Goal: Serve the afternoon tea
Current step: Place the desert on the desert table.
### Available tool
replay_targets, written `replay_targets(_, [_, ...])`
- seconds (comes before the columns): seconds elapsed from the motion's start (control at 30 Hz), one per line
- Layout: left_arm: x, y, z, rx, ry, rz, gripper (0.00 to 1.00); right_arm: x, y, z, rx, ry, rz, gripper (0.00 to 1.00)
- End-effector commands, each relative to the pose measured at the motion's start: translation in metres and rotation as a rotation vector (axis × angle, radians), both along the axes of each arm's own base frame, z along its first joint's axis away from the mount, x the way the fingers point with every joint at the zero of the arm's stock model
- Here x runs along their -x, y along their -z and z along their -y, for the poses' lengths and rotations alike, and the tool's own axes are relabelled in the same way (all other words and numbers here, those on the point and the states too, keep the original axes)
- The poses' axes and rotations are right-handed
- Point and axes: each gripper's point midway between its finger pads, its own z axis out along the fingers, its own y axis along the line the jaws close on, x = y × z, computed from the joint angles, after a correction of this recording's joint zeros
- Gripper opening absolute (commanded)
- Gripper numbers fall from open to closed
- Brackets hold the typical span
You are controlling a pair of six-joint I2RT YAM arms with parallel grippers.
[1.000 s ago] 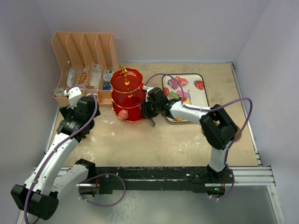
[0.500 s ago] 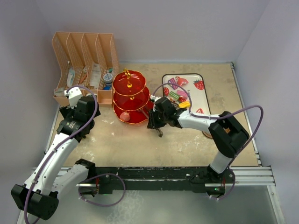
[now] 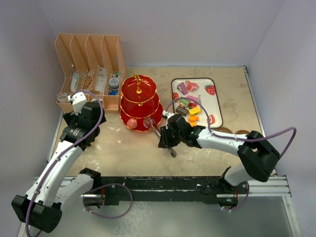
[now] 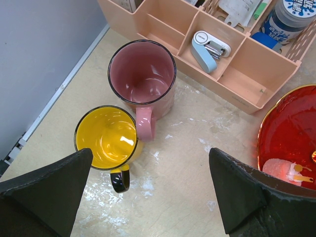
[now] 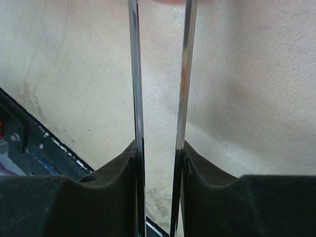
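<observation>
The red three-tier stand stands at the middle left, and a pink sweet lies on its bottom tier. Small toy cakes lie on the tray. My right gripper is shut on the metal tongs, just in front and to the right of the stand; the right wrist view shows my gripper squeezing both tong arms, their tips out of view. My left gripper is open and empty above the table beside the pink mug and the yellow mug. In the top view my left arm hides both mugs.
A peach desk organiser with small items stands at the back left and also shows in the left wrist view. The white strawberry-print tray lies right of the stand. Two brown coasters lie near the right arm.
My right gripper has drawn the tongs back from the stand toward the near side. The pink sweet now shows on the bottom tier. The left arm has not moved.
</observation>
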Motion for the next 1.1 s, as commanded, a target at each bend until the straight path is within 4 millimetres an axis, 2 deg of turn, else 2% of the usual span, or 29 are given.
replay_targets(0.0, [-0.004,-0.006,0.000,0.005,-0.005,0.033,0.99,-0.010,-0.032,-0.008,-0.075,0.028,0.064,0.29])
replay_targets(0.1, [-0.004,-0.006,0.001,0.005,-0.003,0.032,0.99,-0.016,-0.038,-0.005,-0.045,0.041,0.087,0.29])
replay_targets(0.2, [-0.003,-0.006,0.000,0.007,-0.006,0.034,0.99,-0.019,-0.035,-0.003,-0.009,0.039,0.091,0.30])
replay_targets(0.47, [-0.003,-0.006,0.000,0.007,-0.006,0.035,0.99,-0.019,-0.028,-0.011,0.021,0.005,0.076,0.31])
replay_targets(0.53, [-0.003,-0.006,0.000,0.006,-0.005,0.034,0.99,-0.024,-0.033,-0.016,0.025,0.011,0.089,0.31])
replay_targets(0.6, [-0.003,-0.007,0.000,0.007,-0.007,0.036,0.99,-0.025,-0.031,-0.013,0.055,0.031,0.095,0.31])
replay_targets(0.93, [-0.004,-0.006,0.001,0.007,-0.002,0.033,0.99,-0.024,-0.036,-0.012,0.062,0.031,0.105,0.41])
replay_targets(1.07, [-0.004,-0.005,0.001,0.008,-0.001,0.032,0.99,-0.025,-0.040,-0.013,0.057,0.031,0.111,0.42])
